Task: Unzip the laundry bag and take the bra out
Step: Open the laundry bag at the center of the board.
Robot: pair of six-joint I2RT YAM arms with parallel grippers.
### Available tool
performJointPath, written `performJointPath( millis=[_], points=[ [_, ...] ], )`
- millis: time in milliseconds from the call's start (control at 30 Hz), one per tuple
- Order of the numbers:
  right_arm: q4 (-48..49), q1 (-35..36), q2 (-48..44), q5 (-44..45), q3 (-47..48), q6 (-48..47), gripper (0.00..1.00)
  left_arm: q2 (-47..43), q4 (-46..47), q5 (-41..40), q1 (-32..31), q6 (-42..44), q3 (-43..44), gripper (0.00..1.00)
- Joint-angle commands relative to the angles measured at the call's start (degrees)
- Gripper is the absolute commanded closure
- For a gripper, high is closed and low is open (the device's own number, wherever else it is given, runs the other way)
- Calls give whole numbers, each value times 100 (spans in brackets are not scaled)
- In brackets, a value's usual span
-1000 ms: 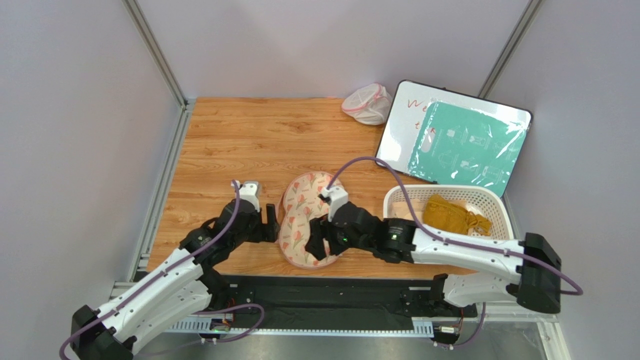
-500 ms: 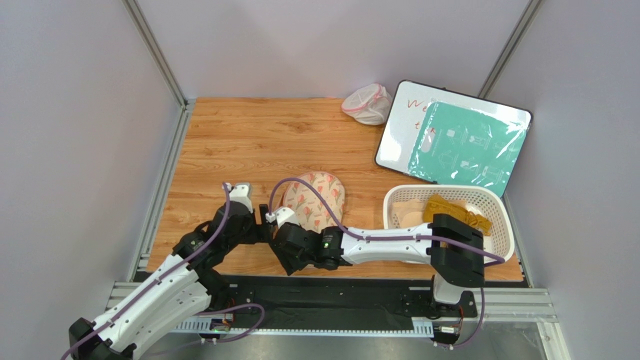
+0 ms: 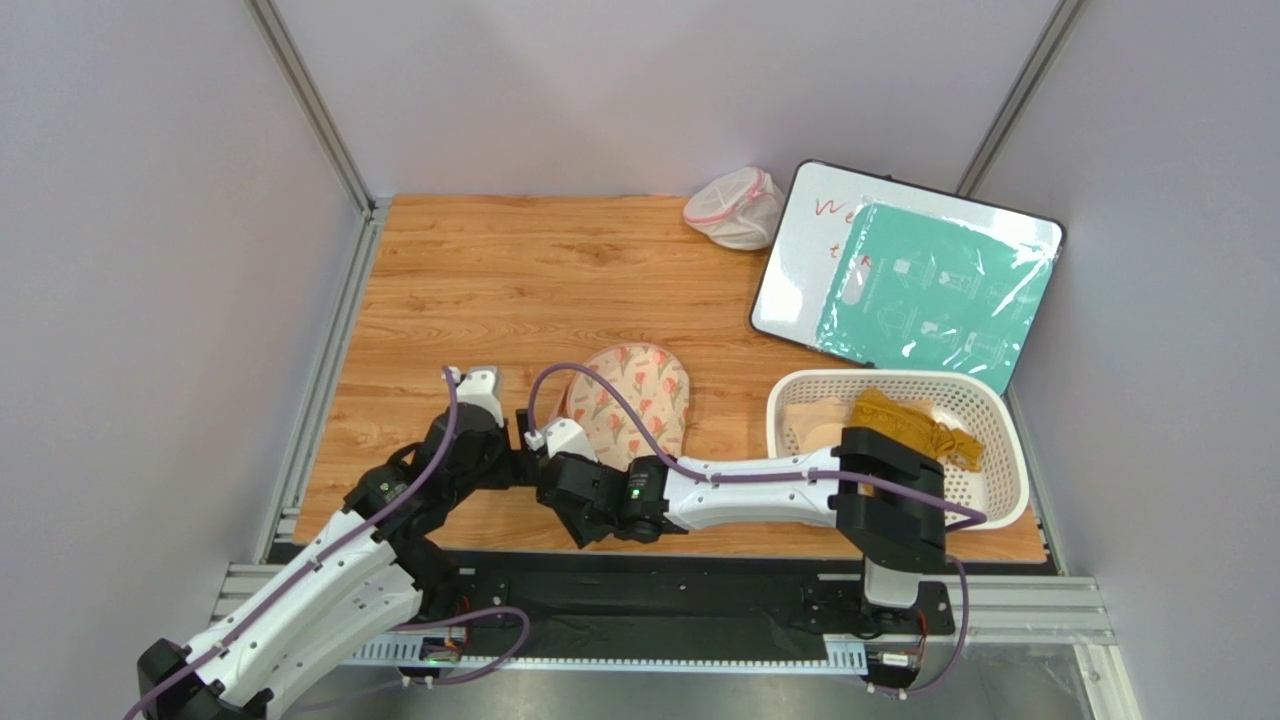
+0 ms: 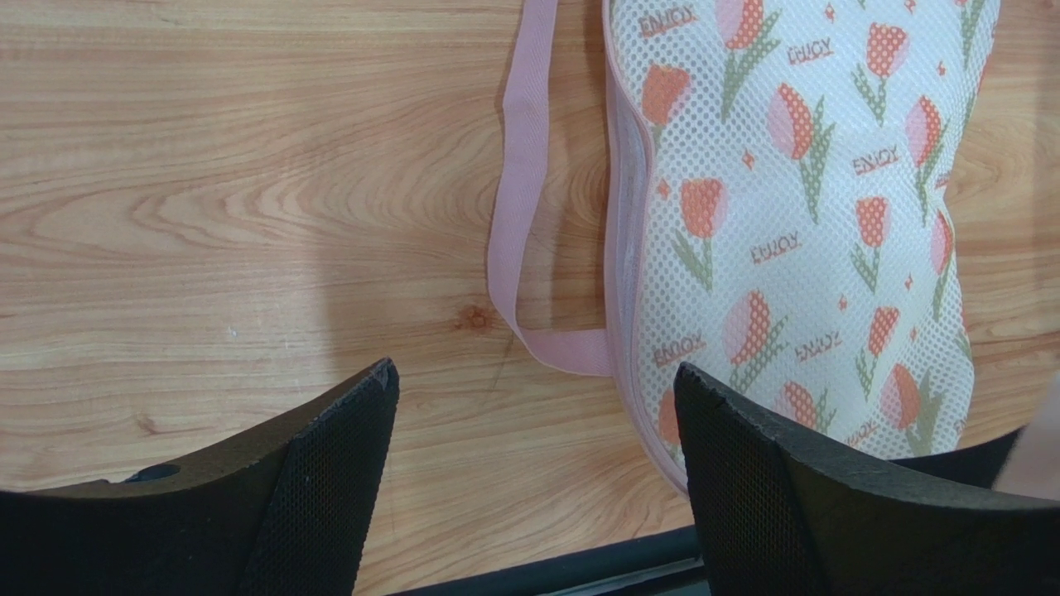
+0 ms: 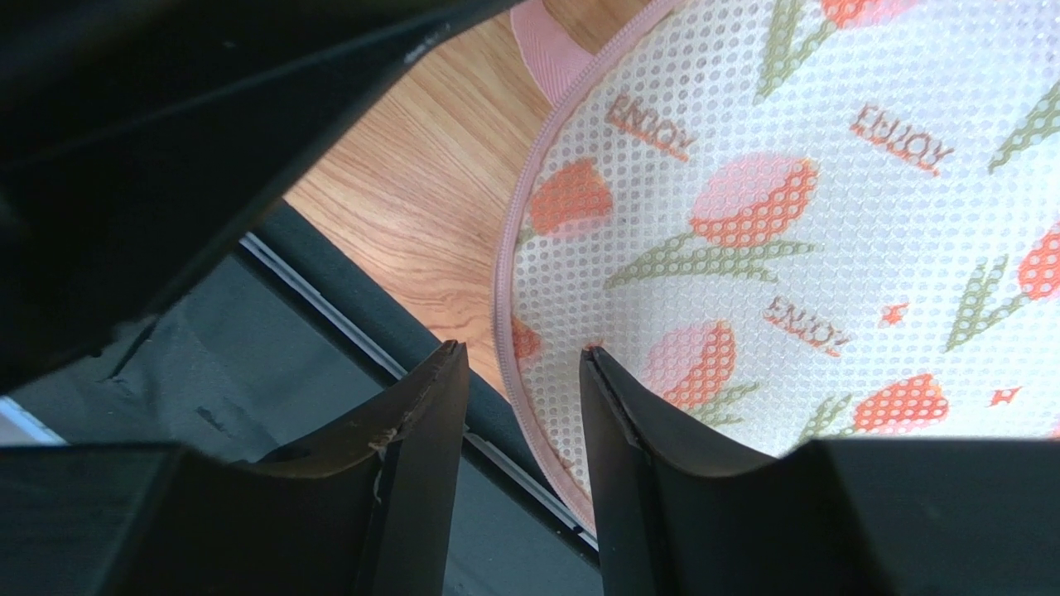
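Note:
The laundry bag (image 3: 639, 387), cream with orange-pink and green tulip print and pink edging, lies flat near the table's front middle. Its near end is hidden under my right arm. My left gripper (image 3: 523, 450) is open and empty just left of the bag. In the left wrist view the bag (image 4: 809, 211) and its pink loop strap (image 4: 513, 236) lie ahead, right of the gripper (image 4: 535, 428). My right gripper (image 3: 583, 507) is at the bag's near-left edge. In the right wrist view its jaws (image 5: 523, 385) stand a narrow gap apart around the bag's pink zip edge (image 5: 504, 311). The bra is hidden.
A white basket (image 3: 999, 413) with a yellow cloth (image 3: 909, 425) stands at the right. A whiteboard with a green sheet (image 3: 917, 278) lies behind it. A small white mesh pouch (image 3: 736, 207) sits at the back. The table's dark front rail (image 5: 361, 360) runs just below the right gripper.
My right arm has swung left across the bag to its near-left edge, mostly in the first half second. My left gripper has shifted slightly left.

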Motion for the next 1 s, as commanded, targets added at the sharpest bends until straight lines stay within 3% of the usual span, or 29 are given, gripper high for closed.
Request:
performJointPath(
  millis=[0, 100, 133, 267, 467, 967],
  points=[
    [-24, 41, 139, 179, 251, -26, 59, -69, 29, 85, 30, -103, -37, 14],
    [-15, 41, 165, 144, 286, -53, 67, -69, 46, 102, 30, -94, -37, 14],
    [-33, 41, 183, 144, 295, -53, 77, -60, 46, 102, 30, -86, -37, 14],
    [-33, 32, 183, 152, 339, -44, 100, -51, 73, 155, 30, -86, -55, 15],
    [-15, 32, -72, 301, 260, 17, 100, -16, 116, 199, 30, -68, -63, 16],
    [204, 41, -2180, 1882, -1118, 817, 100, 502, 836, 805, 30, -147, -116, 22]
  ],
)
